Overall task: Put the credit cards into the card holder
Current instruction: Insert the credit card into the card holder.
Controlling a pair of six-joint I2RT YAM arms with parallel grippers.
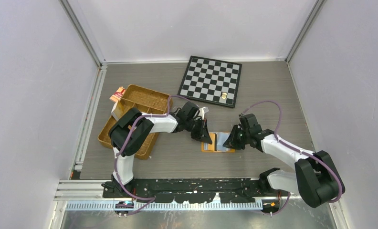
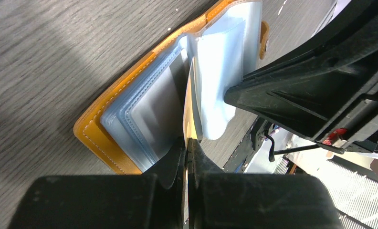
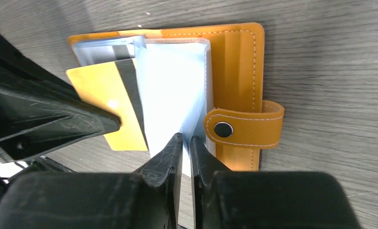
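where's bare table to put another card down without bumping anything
Bare: the far-right stretch between chessboard and right wall; the near strip from card holder to the table edge; the gap between woven tray and chessboard. Crowded: the centre, where left pincer, holding a yellow card, and right pincer meet at the card holder.
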